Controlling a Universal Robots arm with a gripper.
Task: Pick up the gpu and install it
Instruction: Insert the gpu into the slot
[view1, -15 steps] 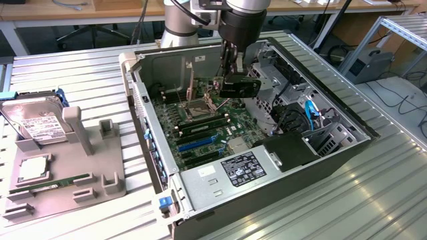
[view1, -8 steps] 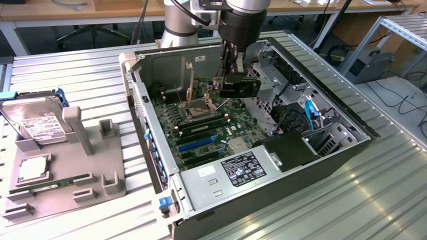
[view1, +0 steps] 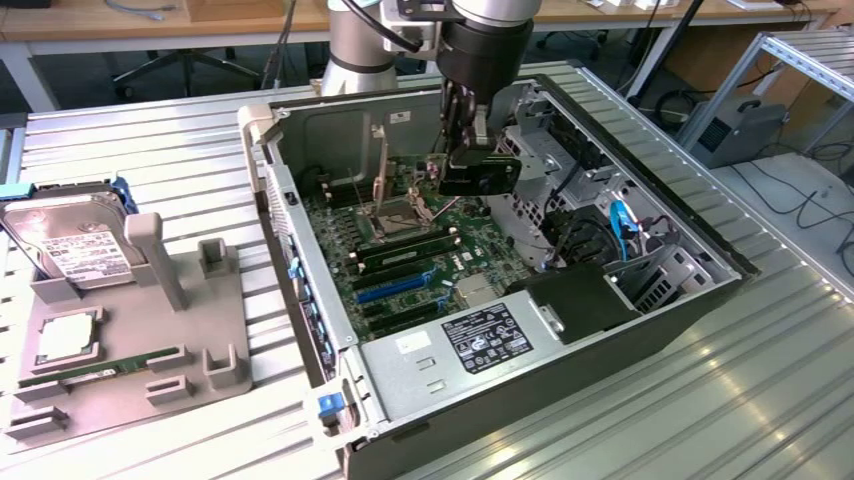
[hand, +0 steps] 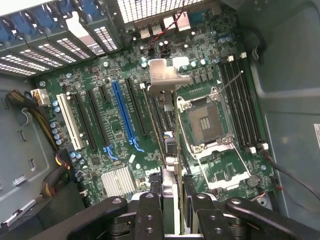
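One arm, reaching down into the open computer case (view1: 667, 300) on the counter (view1: 160, 150). Its hand (hand: 172, 192) is clamped on the gpu (hand: 165, 82), fingers (hand: 150, 210) pinching the card from both sides. The wrist view sees the card edge-on, silver bracket at the far end, over the black slots between the blue slot (hand: 122, 115) and the processor socket (hand: 205, 122). Can't tell if it's touching the motherboard (hand: 115, 150). The hard drive (view1: 74, 245) sits on the gray tray (view1: 200, 370) at the exterior view's left.
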